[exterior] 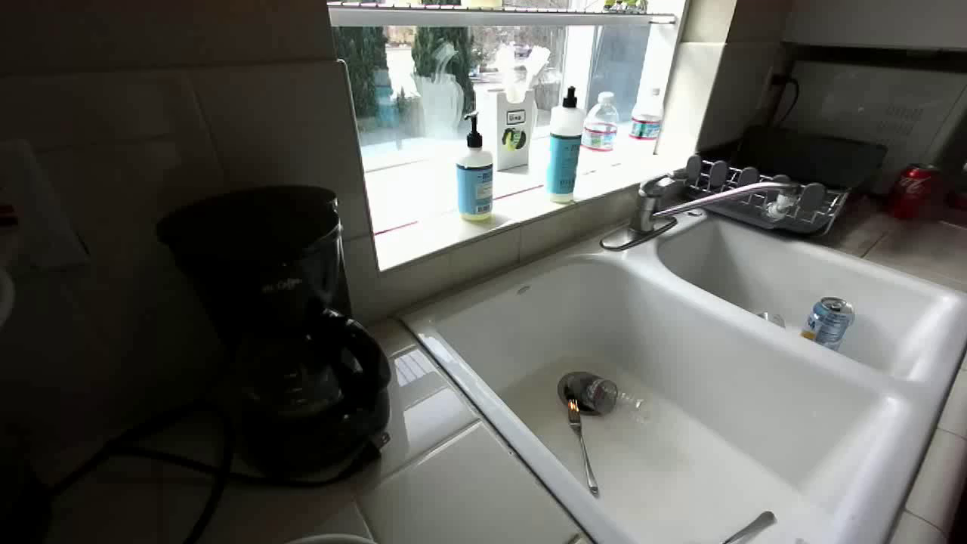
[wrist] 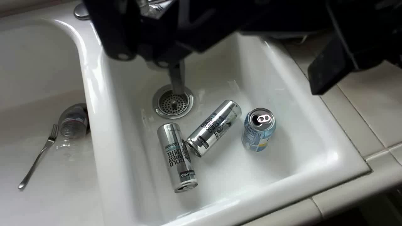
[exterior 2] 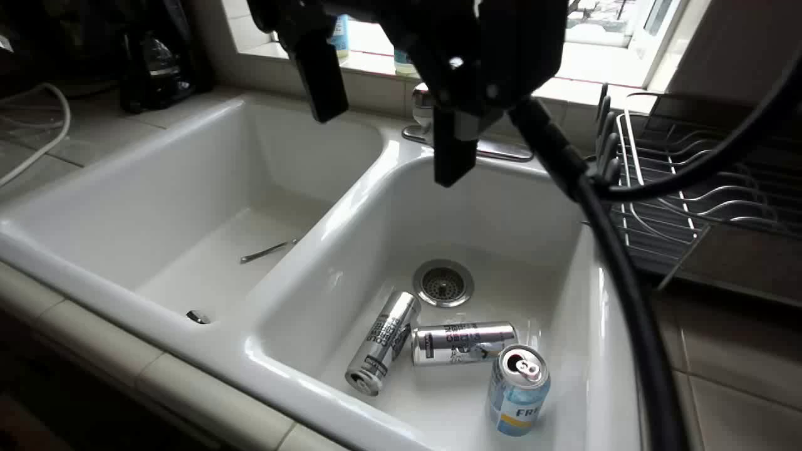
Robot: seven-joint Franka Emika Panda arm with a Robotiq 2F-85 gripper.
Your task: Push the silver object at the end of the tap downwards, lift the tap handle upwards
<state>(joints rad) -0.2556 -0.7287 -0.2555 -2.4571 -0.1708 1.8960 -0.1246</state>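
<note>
The chrome tap (exterior: 644,210) stands on the ledge behind the sink divider. Its handle (exterior: 663,183) sits on top of the body, and its long spout (exterior: 725,198) reaches over the smaller basin. A small pale end piece (exterior: 781,205) hangs under the spout tip; its details are too small to tell. In an exterior view only the tap's body (exterior 2: 423,103) and base show; my gripper covers the rest. My black gripper (exterior 2: 388,149) is open and empty, its fingers wide apart above the sink in front of the tap. The gripper (wrist: 248,91) also shows open in the wrist view.
The right basin holds a blue can (exterior 2: 519,391) and two silver cans (exterior 2: 463,343). The other basin holds a fork (exterior: 582,446) and a clear glass (wrist: 73,124). A dish rack (exterior 2: 708,194) stands beside the sink. Soap bottles (exterior: 474,181) line the window sill. A cable (exterior 2: 626,269) hangs from the arm.
</note>
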